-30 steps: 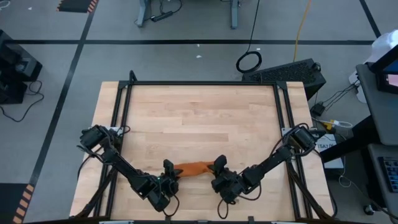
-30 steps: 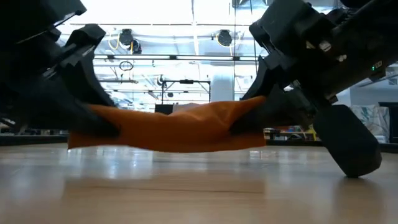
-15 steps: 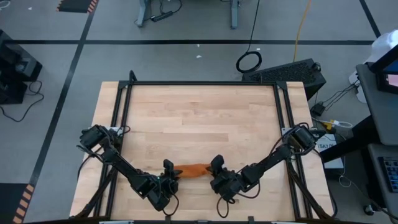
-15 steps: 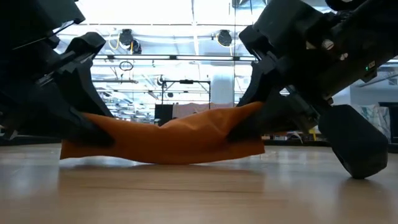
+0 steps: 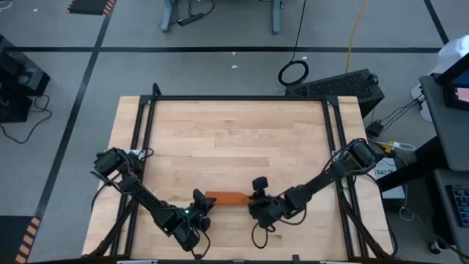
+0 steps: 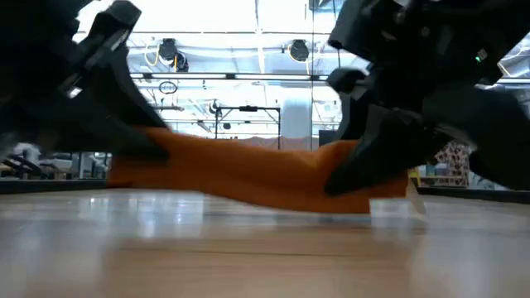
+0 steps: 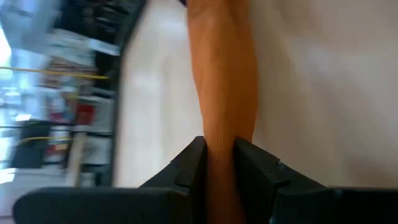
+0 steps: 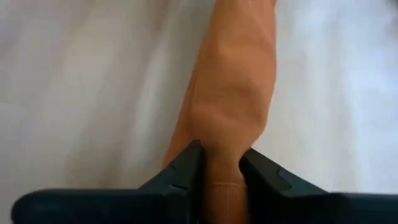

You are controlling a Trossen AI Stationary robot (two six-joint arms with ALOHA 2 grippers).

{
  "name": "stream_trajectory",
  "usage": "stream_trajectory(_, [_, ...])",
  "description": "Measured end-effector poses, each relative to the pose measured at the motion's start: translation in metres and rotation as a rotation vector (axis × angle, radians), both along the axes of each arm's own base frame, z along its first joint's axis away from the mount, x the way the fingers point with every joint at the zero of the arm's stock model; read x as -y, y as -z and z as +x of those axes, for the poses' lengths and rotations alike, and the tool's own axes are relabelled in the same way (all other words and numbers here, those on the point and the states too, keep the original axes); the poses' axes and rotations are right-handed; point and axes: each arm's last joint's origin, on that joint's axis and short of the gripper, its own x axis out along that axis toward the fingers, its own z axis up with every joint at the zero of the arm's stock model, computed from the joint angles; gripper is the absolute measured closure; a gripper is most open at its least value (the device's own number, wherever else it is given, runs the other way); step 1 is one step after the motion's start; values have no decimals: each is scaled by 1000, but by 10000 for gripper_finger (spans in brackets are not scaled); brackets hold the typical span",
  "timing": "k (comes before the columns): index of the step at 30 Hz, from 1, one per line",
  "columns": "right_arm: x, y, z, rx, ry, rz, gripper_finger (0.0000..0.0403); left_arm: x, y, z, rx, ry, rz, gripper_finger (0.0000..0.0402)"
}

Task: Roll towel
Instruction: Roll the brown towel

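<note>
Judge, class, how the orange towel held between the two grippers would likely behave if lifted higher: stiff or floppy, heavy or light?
Probably floppy: the towel dips in its middle between the left gripper and the right gripper. Likely light, since each gripper holds it only by a narrow end. Its ribbed weave in the wrist views suggests it is not slippery, so the fingers should keep hold.

Overhead looks straight down, the low camera level across the table [image 5: 234,132], wrist cameras close; all share the towel [image 5: 226,198].

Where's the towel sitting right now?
In the high view the towel lies near the table's front edge, stretched between the left gripper and right gripper, each clamped on one end.
</note>
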Motion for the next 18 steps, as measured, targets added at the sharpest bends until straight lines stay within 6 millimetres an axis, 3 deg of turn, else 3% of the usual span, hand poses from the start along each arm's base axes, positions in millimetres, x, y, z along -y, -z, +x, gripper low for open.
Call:
stream_trajectory(5, [1, 0, -6, -22, -30, -225, 356, -1, -2, 0, -12, 27, 135, 316])
stream_trajectory(10, [-2, 1, -6, -75, -110, -132, 370, -5, 1, 4, -55, 24, 15, 301])
stream_trajectory(18, [0, 2, -6, -89, -69, -76, 332, -10, 6, 6, -25, -39, -79, 216])
